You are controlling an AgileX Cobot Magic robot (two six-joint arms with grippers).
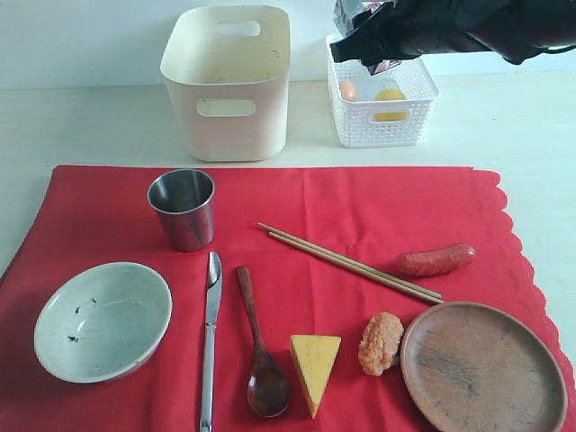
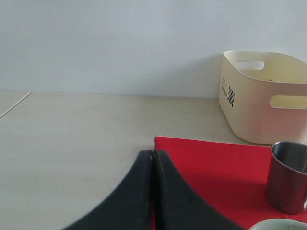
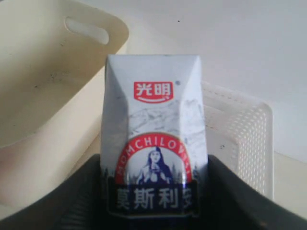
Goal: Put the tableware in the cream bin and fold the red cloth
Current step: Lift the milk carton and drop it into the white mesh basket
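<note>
The red cloth (image 1: 360, 202) lies flat. On it are a steel cup (image 1: 183, 209), a speckled bowl (image 1: 102, 319), a knife (image 1: 211, 342), a dark wooden spoon (image 1: 256, 346), chopsticks (image 1: 351, 263) and a brown wooden plate (image 1: 481, 364). The cream bin (image 1: 229, 135) stands behind the cloth. My right gripper (image 1: 378, 49) hangs above the white basket, shut on a small milk carton (image 3: 153, 120). My left gripper (image 2: 152, 154) is shut and holds nothing. It is raised by the cloth's corner (image 2: 211, 163), near the cup (image 2: 289, 177); the exterior view does not show it.
The white lattice basket (image 1: 423, 90), to the right of the bin, holds an egg (image 1: 348, 90) and a lemon (image 1: 391, 101). A sausage (image 1: 435, 259), a nugget (image 1: 381, 343) and a cheese wedge (image 1: 315, 364) lie among the tableware.
</note>
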